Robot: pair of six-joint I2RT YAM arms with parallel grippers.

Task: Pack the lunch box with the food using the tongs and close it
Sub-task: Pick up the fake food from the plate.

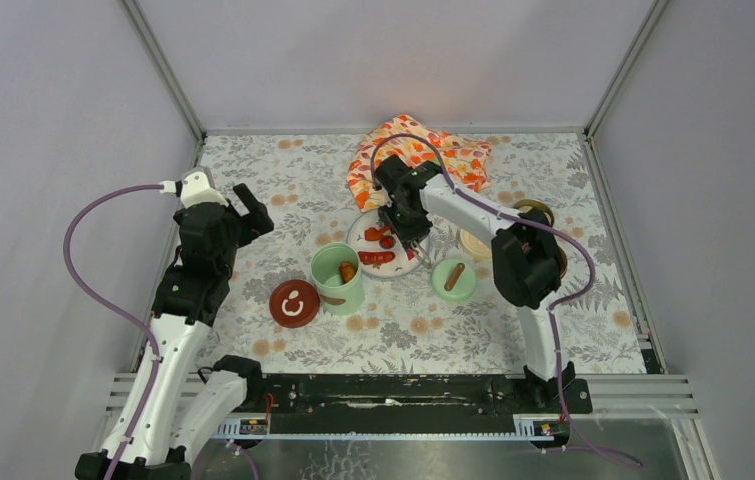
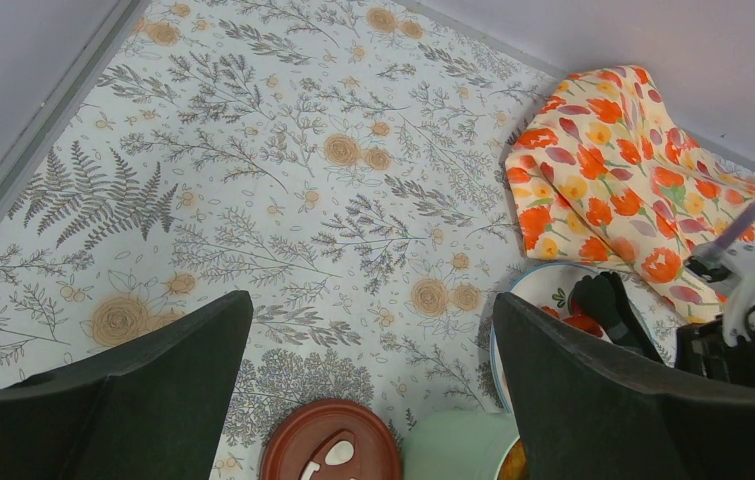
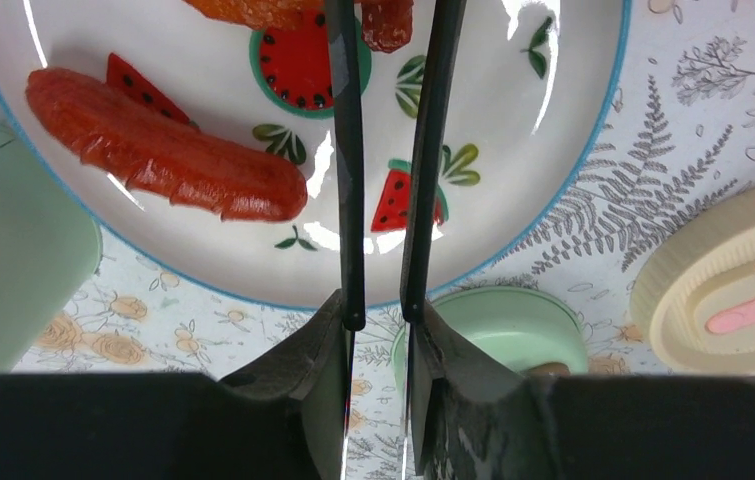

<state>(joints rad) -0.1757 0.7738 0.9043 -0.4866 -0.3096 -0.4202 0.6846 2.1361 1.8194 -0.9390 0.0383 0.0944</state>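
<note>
**Right gripper** [image 3: 381,310]: clenched on the tongs [image 3: 346,150], one finger pressing each arm from the outside. The two dark arms run forward almost parallel with a narrow gap between them.

**Tongs:** held low over the plate [image 3: 573,150]. They cross its nearest rim and reach toward the orange-red chunks [image 3: 253,10] on the far side. The tips run off the top of the wrist view, so whether they pinch anything cannot be told.

**Food:** one long red piece [image 3: 163,155] lies on the plate left of the tongs, not touching them.

**Green pot** [image 1: 338,280]: upright and open, just left of the plate. Something orange sits inside, probably a piece of food.

**Lids, all flat on the table** [image 1: 253,170]:
- green lid [image 1: 453,279], right of the plate;
- cream lid [image 1: 473,245], just behind the green one;
- dark red lid [image 1: 293,303], left of the pot.

**Cloth** [image 1: 418,155]: crumpled, orange-flowered, behind the plate.

**Left gripper** [image 1: 250,213]: released, fingers spread wide and holding nothing. It hangs above the left of the table, well apart from the plate.
</note>
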